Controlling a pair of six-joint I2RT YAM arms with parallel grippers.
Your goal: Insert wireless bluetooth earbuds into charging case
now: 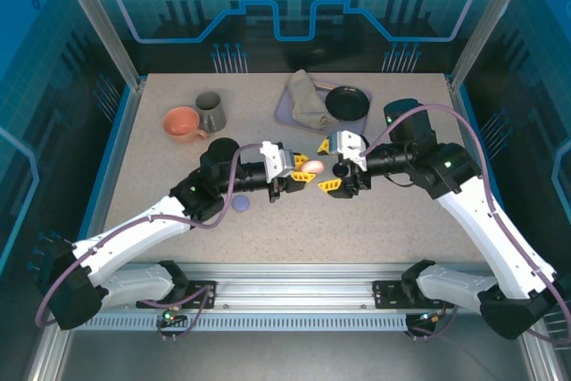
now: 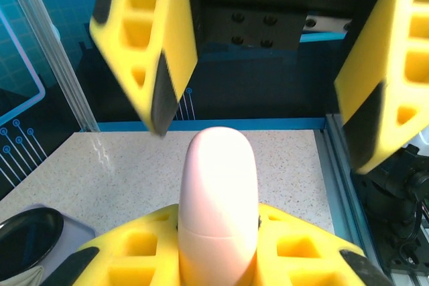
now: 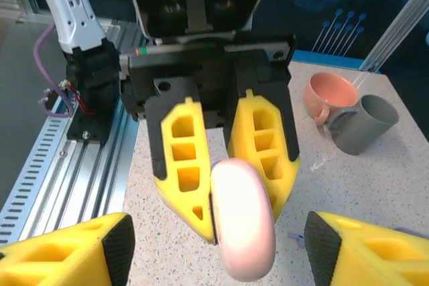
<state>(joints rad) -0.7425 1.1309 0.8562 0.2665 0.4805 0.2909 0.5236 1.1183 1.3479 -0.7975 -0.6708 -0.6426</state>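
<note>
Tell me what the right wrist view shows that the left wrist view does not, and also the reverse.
The right wrist view adds an orange mug beside a grey mug on the table. The left wrist view adds a black dish on a lilac tray. Shared by both: the left gripper shut on the pink case, and the right gripper open, facing it without touching it.

Illumination: bright, even, from overhead. Arms cast soft, short shadows on the tabletop [image 1: 393, 220]. Glare bleaches the pale pink case [image 2: 218, 185] near white in both wrist views. Right gripper's fingers [image 2: 151, 45] look soft, possibly motion blur.
</note>
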